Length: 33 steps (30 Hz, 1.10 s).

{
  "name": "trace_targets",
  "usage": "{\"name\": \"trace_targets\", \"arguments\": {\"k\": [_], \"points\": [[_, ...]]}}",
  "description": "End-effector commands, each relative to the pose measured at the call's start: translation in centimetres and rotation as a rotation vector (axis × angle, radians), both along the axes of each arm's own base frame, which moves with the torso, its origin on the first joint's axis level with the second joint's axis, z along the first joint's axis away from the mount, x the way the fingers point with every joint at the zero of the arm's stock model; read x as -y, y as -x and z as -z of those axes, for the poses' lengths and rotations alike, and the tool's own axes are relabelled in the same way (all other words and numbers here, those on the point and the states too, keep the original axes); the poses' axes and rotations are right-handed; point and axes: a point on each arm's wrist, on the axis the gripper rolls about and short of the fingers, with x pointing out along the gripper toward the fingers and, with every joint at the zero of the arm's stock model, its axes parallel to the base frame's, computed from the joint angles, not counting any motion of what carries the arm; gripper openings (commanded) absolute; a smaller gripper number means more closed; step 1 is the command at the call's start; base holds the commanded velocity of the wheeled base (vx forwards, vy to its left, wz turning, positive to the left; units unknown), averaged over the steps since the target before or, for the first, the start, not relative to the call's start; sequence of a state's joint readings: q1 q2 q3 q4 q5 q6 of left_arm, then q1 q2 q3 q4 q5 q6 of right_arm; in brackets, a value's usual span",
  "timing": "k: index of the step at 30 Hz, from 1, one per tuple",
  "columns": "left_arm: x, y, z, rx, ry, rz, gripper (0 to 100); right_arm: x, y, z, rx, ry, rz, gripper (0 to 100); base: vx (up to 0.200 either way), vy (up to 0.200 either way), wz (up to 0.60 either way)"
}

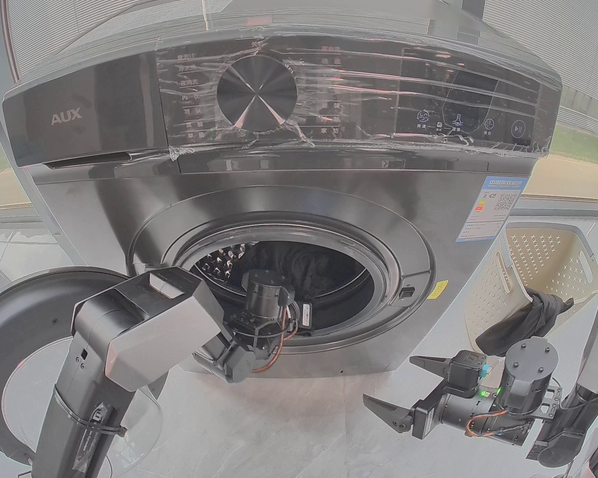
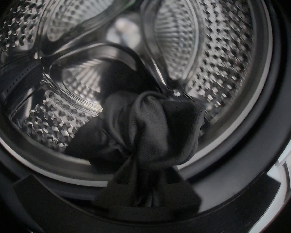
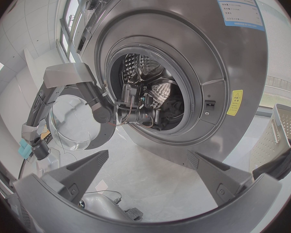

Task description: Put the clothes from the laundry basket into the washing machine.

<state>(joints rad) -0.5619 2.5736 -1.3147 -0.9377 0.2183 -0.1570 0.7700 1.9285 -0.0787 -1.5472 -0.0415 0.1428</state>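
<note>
The washing machine point(image 1: 292, 187) stands with its round door point(image 1: 20, 340) swung out on my left. My left gripper point(image 2: 145, 169) is at the drum mouth, shut on a bunched dark garment point(image 2: 152, 127) that reaches over the door seal into the steel drum point(image 2: 87, 33). The head view also shows dark cloth point(image 1: 305, 267) inside the drum. My right gripper point(image 1: 389, 380) hangs open with nothing in it, low in front of the machine and beside the cream laundry basket point(image 1: 492, 293). Another dark garment point(image 1: 525, 323) drapes over the basket's front rim.
The basket point(image 3: 274, 136) stands to the right of the machine, tilted toward me. Bare pale floor point(image 3: 158, 178) lies between the machine and my right gripper point(image 3: 147, 152). The open door's glass bowl point(image 3: 71, 123) sits close behind my left arm point(image 3: 71, 78).
</note>
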Motion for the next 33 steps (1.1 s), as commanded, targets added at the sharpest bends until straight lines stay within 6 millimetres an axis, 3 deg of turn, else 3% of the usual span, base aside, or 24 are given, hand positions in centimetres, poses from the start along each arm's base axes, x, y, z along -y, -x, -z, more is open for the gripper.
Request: {"name": "trace_targets", "arguments": {"k": [1, 4, 8, 18, 24, 25, 33], "points": [[-0.8, -1.7, -1.8, 0.068, 0.045, -0.04, 0, 0.0, 0.0, 0.0, 0.001, -0.001, 0.0, 100, 0.0, 0.0, 0.0], [-1.2, -2.6, -3.8, 0.13, 0.083, -0.063, 0, 0.0, 0.0, 0.0, 0.001, -0.001, 0.0, 100, 0.0, 0.0, 0.0], [-1.5, -3.7, -5.0, 0.203, 0.123, -0.081, 0, 0.0, 0.0, 0.0, 0.001, -0.001, 0.0, 100, 0.0, 0.0, 0.0], [-1.4, -5.9, -5.2, 0.278, 0.163, -0.117, 0, -0.1, 0.0, -0.1, 0.004, -0.003, -0.002, 100, 0.0, 0.0, 0.0], [-1.2, -5.6, -4.8, 0.26, 0.148, -0.118, 0, 0.0, 0.0, -0.1, 0.005, -0.004, -0.002, 100, 0.0, 0.0, 0.0], [-1.1, -5.6, -4.8, 0.26, 0.148, -0.116, 100, 0.0, 0.0, -0.2, 0.006, -0.006, -0.002, 100, 0.0, 0.0, 0.0], [-1.0, -5.2, -4.6, 0.252, 0.146, -0.111, 100, 0.0, 0.0, -0.1, 0.004, -0.003, 0.0, 100, 0.0, 0.0, 0.0]]}}
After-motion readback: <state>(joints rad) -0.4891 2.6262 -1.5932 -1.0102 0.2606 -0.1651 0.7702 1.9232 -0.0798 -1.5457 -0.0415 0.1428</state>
